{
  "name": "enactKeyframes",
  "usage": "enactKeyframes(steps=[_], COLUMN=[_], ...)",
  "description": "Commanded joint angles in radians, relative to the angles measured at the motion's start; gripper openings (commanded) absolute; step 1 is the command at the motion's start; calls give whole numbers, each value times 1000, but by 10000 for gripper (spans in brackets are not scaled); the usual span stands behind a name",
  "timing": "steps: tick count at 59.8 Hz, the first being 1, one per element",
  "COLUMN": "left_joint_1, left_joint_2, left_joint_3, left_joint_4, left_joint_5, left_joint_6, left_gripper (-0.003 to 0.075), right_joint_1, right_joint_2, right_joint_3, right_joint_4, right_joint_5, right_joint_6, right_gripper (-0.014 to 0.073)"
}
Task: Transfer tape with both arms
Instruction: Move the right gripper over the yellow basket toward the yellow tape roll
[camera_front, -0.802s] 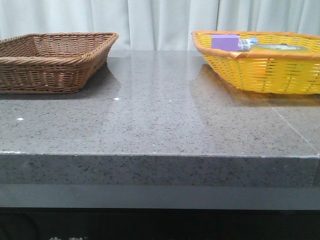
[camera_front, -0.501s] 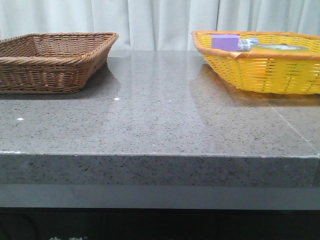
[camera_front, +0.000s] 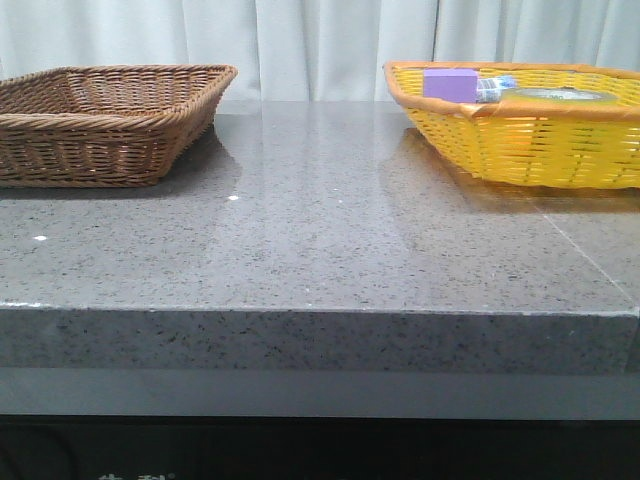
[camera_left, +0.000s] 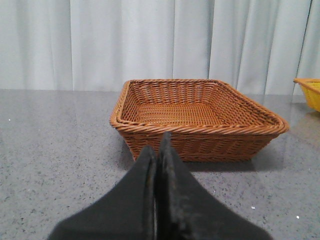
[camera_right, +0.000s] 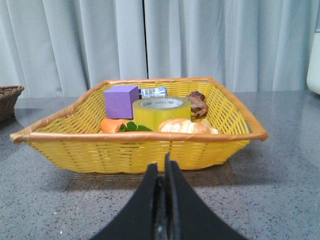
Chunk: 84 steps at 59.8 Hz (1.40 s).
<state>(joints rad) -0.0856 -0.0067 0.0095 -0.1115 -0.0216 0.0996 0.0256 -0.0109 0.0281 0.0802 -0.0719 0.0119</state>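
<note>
Tape (camera_front: 552, 95) is seen in the front view only as a pale yellow-green rim above the wall of the yellow basket (camera_front: 530, 140), which stands at the far right of the tabletop (camera_front: 320, 250); a purple box (camera_front: 449, 83) sits at the basket's left side. The brown basket (camera_front: 110, 130) stands at the far left, well apart, and a wide bare stretch of stone lies between them. Neither arm is shown here.

In the left wrist view, the left gripper (camera_left: 157, 150) is held with its jaws pressed together, pointed at the brown basket (camera_left: 197, 117), whose floor is bare. Room for a drop there looks ample.

In the right wrist view, the right gripper (camera_right: 162, 167) is likewise closed, facing the yellow basket (camera_right: 140, 142). The tape (camera_right: 161, 112) stands near the middle, crowded by the purple box (camera_right: 121, 101), an orange piece with green leaves (camera_right: 120, 125), a bread-like lump (camera_right: 187, 126) and a brown object (camera_right: 198, 103). A grasp could well be spoiled by these neighbours being nudged or pinched along with the roll, or by the raised rim being struck on a low approach. A descent from above with jaws spread would probably be safest.
</note>
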Motion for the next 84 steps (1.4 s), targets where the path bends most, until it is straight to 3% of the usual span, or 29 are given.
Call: enactKeyframes(steps=[1,8,20,52,60,84], left_joint_1=[3,3,3,3,3,3], left_joint_2=[-18,-17,41,444,518,643], left_joint_3=[28,-47,-275,-931,-957,-957], left_joint_4=[-12,-31,-31,-31,-31,-31], left_joint_5=[-128,-116,57,636,678,699], left_joint_6=[-7,-7,-7,-7,-7,-7], left_gripper=[-20,-20,-20,-20,-20,-20], right_joint_1=[-2,-2,-2,-2,-2,-2], right_joint_2=[-26,-26,-8,329,430,616], right_joint_3=[-29,-89,-295,-875,-934,-898], right_joint_4=[-7,6,4,5,5,5], right_joint_5=[-96,-8,168,587,691,772], right_joint_6=[-1,-1,-1,-1,-1,-1], right_gripper=[-71,-71,-71,-71,-71,-71])
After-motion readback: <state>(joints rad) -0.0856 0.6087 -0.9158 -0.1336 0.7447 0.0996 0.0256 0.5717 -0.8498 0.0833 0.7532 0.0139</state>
